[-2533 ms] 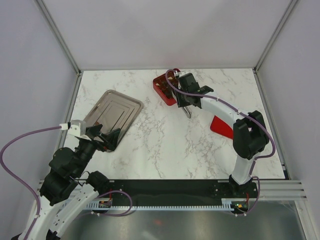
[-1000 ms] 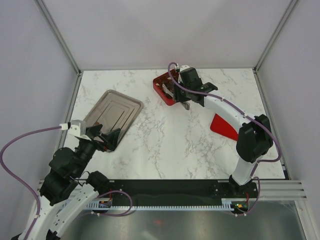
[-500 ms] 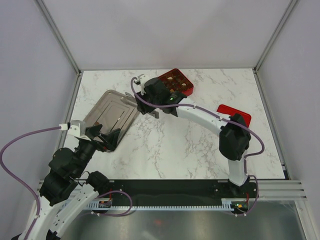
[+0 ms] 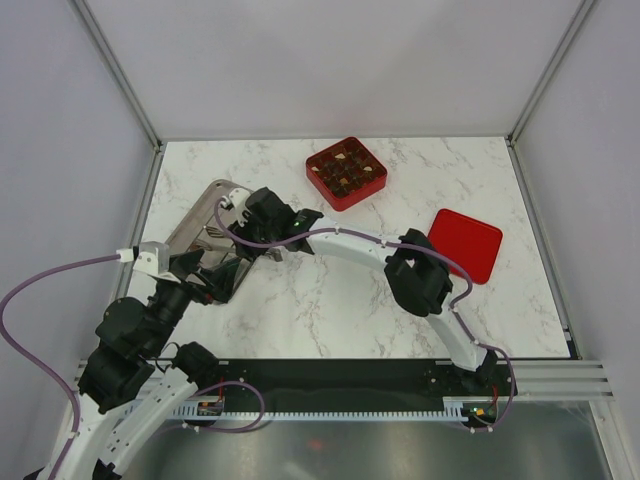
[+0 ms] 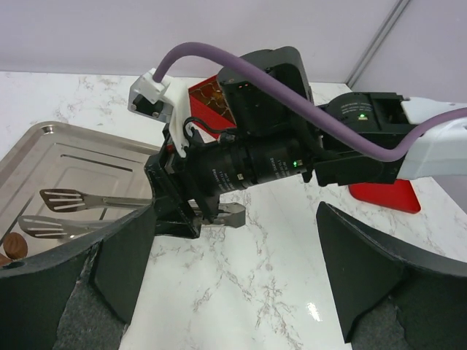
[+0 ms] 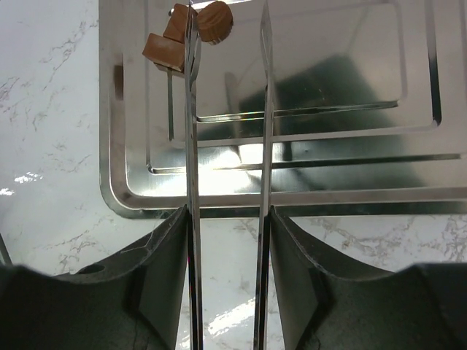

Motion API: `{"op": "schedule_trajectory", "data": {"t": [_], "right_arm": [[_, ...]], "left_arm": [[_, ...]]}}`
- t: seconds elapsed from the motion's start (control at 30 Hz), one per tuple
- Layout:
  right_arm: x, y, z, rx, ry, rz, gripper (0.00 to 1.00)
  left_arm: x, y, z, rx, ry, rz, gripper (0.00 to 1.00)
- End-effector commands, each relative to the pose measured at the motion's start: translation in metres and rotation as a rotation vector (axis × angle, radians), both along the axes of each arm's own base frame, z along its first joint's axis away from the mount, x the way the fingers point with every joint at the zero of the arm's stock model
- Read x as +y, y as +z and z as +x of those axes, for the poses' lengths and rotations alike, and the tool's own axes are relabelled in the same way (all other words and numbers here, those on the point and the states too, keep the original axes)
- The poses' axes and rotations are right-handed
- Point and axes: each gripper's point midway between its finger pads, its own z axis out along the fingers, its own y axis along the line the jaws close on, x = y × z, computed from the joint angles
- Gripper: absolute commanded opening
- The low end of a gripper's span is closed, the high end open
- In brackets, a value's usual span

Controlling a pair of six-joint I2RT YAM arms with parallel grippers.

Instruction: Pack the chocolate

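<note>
My right gripper (image 6: 228, 219) is shut on steel tongs (image 6: 191, 138), whose two blades stand apart and reach out over the steel tray (image 6: 117, 197). Two or three brown chocolate pieces (image 6: 164, 49) lie in the tray by the left blade's tip; none is gripped. In the top view my right gripper (image 4: 262, 218) hangs over the tray (image 4: 205, 203). The red gridded box (image 4: 346, 173) at the back holds several chocolate pieces. Empty and open, my left gripper (image 4: 212, 272) sits at the tray's near corner. The left wrist view shows the tongs (image 5: 73, 198) and one chocolate (image 5: 13, 244) in the tray.
A flat red lid (image 4: 465, 243) lies on the marble table to the right. The right arm (image 4: 345, 240) stretches across the table's middle from its base. Grey walls with metal posts close off the table's left, right and back sides.
The right arm has swung left from the red box to the steel tray, carrying the tongs. The box and lid now show uncovered. The left arm has not moved.
</note>
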Motion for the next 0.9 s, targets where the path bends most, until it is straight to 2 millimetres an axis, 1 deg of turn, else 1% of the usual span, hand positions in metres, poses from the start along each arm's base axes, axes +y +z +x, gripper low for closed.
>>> {"op": "schedule_trajectory", "data": {"t": [0.0,0.03,0.1,0.13,0.2,0.3,0.33,0.4,0.6,0.7,0.73,0.8,0.83,0.87], "right_arm": [[0.026,0.018,0.002,-0.044,0.057,0.086,0.54],[0.029,0.011,0.0,-0.042,0.063,0.08,0.54],[0.033,0.007,0.001,-0.045,0.062,0.08,0.54],[0.034,-0.002,0.001,-0.036,0.063,0.071,0.54],[0.038,-0.009,0.001,-0.031,0.068,0.067,0.54],[0.043,-0.014,0.002,-0.022,0.066,0.073,0.54],[0.044,-0.021,0.003,-0.014,0.064,0.067,0.54],[0.048,-0.027,0.002,-0.001,0.065,0.068,0.54],[0.054,-0.031,0.005,-0.01,0.033,0.069,0.54],[0.054,-0.029,0.006,-0.018,0.021,0.071,0.52],[0.053,-0.029,0.009,-0.029,0.004,0.065,0.52],[0.05,-0.027,0.009,-0.04,-0.012,0.056,0.5],[0.048,-0.027,0.013,-0.052,-0.031,0.049,0.49],[0.045,-0.029,0.014,-0.051,-0.04,0.041,0.48]], "left_arm": [[0.0,0.009,-0.001,-0.051,-0.01,0.008,1.0],[0.0,0.009,-0.001,-0.051,-0.008,0.008,1.0],[0.001,0.01,-0.001,-0.054,-0.003,0.006,1.0],[0.001,0.009,0.0,-0.052,-0.004,0.007,1.0],[0.001,0.011,-0.001,-0.057,-0.003,0.006,1.0],[0.001,0.011,-0.001,-0.056,-0.005,0.007,1.0],[0.001,0.011,-0.001,-0.057,-0.005,0.006,1.0],[0.002,0.011,-0.002,-0.06,-0.003,0.006,1.0],[0.002,0.011,-0.001,-0.057,0.001,0.007,1.0],[0.002,0.01,0.0,-0.053,0.001,0.01,1.0],[0.001,0.009,0.0,-0.051,0.001,0.011,1.0],[0.002,0.01,0.0,-0.054,0.004,0.007,1.0],[0.002,0.009,0.0,-0.054,0.004,0.009,1.0],[0.003,0.01,0.0,-0.055,0.004,0.007,1.0]]}}
